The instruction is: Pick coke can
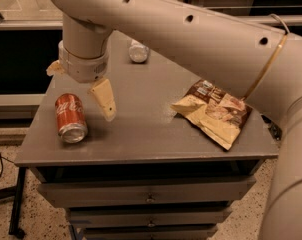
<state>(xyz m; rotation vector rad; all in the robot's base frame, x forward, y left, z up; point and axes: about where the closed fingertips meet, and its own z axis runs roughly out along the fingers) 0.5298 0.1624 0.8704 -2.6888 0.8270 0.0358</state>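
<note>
the gripper (80,92) hovers above the desk (141,131), jaws apart; the coke can (70,117) lies on its side just beside one jaw, ungripped.

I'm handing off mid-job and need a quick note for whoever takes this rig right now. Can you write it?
Gripper: fingers open, empty, hovering above the table just right of the coke can.
Coke can: lying on its side near the table's front-left corner, not grasped.
Chip bag on the right, pale bottle at the back; both apart from the can.
Done: gripper brought close to the can.
Left: line up over the can, close on it, lift.
</note>
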